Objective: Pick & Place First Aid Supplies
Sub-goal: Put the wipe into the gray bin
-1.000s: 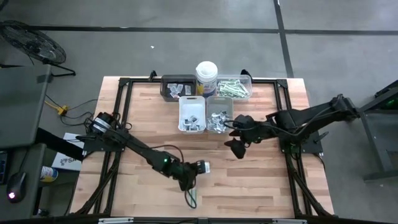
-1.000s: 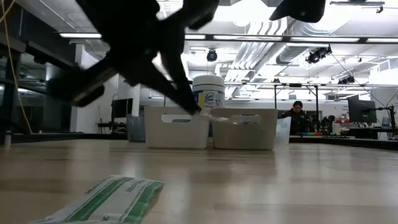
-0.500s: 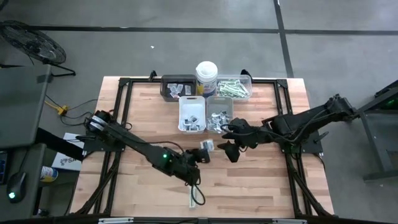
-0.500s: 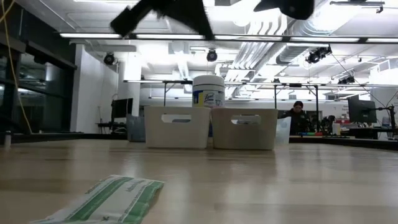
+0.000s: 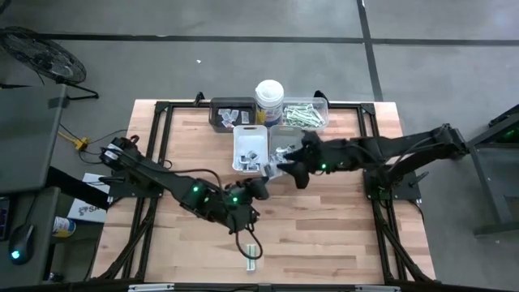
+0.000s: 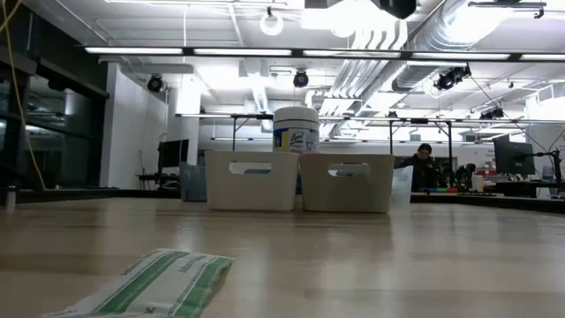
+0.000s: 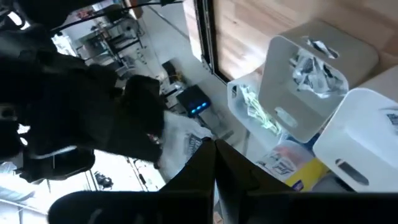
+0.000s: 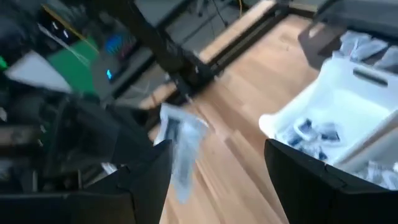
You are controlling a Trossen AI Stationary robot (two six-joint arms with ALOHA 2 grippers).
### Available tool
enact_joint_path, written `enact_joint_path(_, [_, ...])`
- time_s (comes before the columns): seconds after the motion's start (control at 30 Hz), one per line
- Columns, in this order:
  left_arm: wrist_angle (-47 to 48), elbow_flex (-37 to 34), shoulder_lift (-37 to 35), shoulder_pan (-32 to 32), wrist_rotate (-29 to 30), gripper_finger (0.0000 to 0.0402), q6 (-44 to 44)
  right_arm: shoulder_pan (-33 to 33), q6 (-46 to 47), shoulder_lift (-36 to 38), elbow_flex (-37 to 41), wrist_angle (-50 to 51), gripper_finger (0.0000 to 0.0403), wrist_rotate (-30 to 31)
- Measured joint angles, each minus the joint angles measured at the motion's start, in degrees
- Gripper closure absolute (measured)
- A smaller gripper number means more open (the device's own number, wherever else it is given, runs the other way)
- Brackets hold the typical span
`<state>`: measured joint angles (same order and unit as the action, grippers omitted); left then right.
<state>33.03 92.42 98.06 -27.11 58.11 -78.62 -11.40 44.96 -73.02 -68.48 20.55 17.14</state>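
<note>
Holding a white sachet [image 5: 270, 168], the left hand [image 5: 263, 172] hovers at the front edge of the white tray [image 5: 250, 136].
Right hand [image 5: 285, 165], fingers parted wide, hangs at its 3 o'clock; a green-and-white strip [image 5: 250, 249] lies at the surface's [image 5: 340, 235] 6 o'clock.

Two dark arms work over one wooden table [image 5: 340, 227], each with one gripper: the left gripper [image 5: 261, 188] and the right gripper [image 5: 285, 167]. At the far edge stand four trays, namely one dark tray [image 5: 229, 114], one clear tray [image 5: 306, 113], one white tray [image 5: 250, 148] and one grey tray [image 5: 285, 148], plus one round canister [image 5: 269, 101]. One green-and-white strip [image 5: 250, 249] lies near the front edge, one white sachet [image 8: 181, 146] hangs between the grippers, and the packets inside the trays are too many to count.
</note>
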Motion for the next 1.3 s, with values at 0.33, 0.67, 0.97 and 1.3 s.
enact_joint_path(0.33, [-0.4,1.1,-0.4,0.0,2.2,0.0401,-2.3,2.5,0.0,1.2,-0.1,-5.7,0.0155,-9.1])
enact_joint_path(0.67, [-3.5,1.1,-0.4,0.1,2.3,0.0401,-4.1,2.5,-0.5,1.0,-0.1,-6.1,0.0181,-10.6])
enact_joint_path(0.97, [-3.6,1.1,-0.4,0.1,2.2,0.0401,-4.1,2.5,-3.6,0.6,-0.1,-6.3,0.032,-12.6])
enact_joint_path(1.3, [-3.8,1.1,-0.4,0.1,1.2,0.0401,-3.6,2.6,-7.7,0.6,-0.1,-6.3,0.0399,-15.1])
